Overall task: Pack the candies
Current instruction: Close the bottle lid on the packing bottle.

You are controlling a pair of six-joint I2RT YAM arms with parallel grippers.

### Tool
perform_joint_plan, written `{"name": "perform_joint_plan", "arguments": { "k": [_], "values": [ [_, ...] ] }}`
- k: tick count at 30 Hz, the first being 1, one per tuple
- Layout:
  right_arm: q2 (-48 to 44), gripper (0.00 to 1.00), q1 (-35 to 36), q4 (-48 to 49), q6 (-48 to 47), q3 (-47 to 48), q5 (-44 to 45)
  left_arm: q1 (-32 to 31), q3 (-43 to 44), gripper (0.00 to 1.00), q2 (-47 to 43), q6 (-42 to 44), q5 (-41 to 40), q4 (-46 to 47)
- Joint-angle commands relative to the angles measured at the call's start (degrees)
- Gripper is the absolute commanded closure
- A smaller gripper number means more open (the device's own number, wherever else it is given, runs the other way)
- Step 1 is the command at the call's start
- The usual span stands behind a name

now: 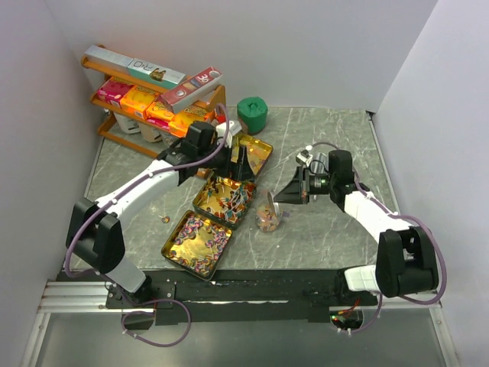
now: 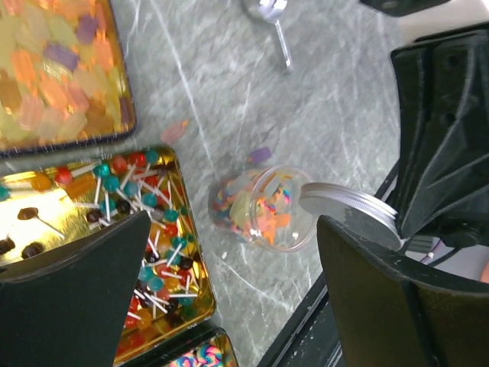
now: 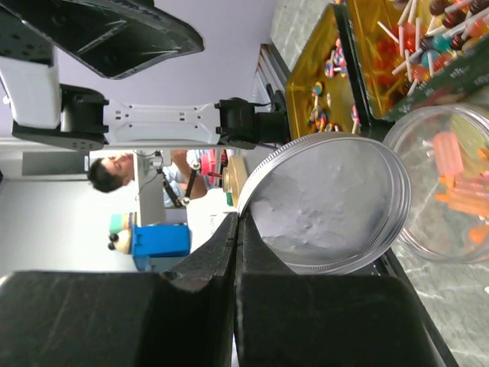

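**Jar stands uncapped beside three tins of sorted sweets**

From above, three shallow gold metal tins lie in a diagonal row on the grey marbled bench (image 1: 336, 145). The candies (image 1: 224, 199) are sorted by kind: orange-yellow in the far tin (image 1: 267, 149), red, blue and yellow in the middle tin (image 1: 206, 215), pink-purple-white in the near tin (image 1: 182, 263). A small clear plastic jar (image 1: 267, 219), partly filled with sweets, stands just right of the middle tin. The left pincer (image 1: 235, 162) hangs over the far and middle tins. The right pincer (image 1: 284, 195) sits just beside the jar. An orange-brown wooden rack (image 1: 114, 126) of orange and pink boxes fills the far left corner.

At the left wrist, the left pincer's black fingers (image 2: 76, 298) are spread wide with nothing between them, and the jar (image 2: 260, 210) stands on the bench below, showing orange and pink pieces inside. The middle tin's candies (image 2: 145, 252) are round-headed lollipops on white sticks, in teal, red and dark brown. Two loose sweets, one pink (image 2: 176, 130) and one purple (image 2: 260, 155), lie on the bench near the jar. A round silver metal lid (image 2: 348, 208) hangs tilted at the jar's right edge.

At the right wrist, the right pincer (image 3: 237, 229) is closed tight, its fingers pinching the rim of the lid (image 3: 328, 202). The lid hangs tilted just beside the jar (image 3: 451, 191).
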State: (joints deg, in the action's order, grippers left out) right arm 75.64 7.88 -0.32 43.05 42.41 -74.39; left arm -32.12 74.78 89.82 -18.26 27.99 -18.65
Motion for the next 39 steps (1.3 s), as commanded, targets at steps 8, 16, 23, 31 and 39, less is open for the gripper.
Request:
{"name": "perform_joint_plan", "arguments": {
  "k": [8,16,23,31,39],
  "values": [
    [2.93,1.0,-1.02,4.96,1.77,-5.23,8.47,-4.71,-2.18,0.04,-0.17,-1.95,-5.04,3.8],
    [3.91,0.92,-2.43,13.86,8.81,-10.68,11.81,-5.23,-2.36,0.04,-0.17,-2.48,-5.4,4.15],
    [1.36,0.75,-4.36,3.77,1.53,-8.84,14.97,-5.41,-1.48,0.03,0.79,-2.74,-5.75,3.89],
    [-1.63,0.7,-5.59,-10.39,-8.5,-4.01,20.07,-6.2,-1.92,0.03,1.58,-3.27,-5.75,4.33],
    [-2.33,0.67,-5.68,-13.66,-12.72,-2.77,21.65,-7.95,-1.31,0.03,4.3,-4.68,-6.72,3.19]
  ]
}}
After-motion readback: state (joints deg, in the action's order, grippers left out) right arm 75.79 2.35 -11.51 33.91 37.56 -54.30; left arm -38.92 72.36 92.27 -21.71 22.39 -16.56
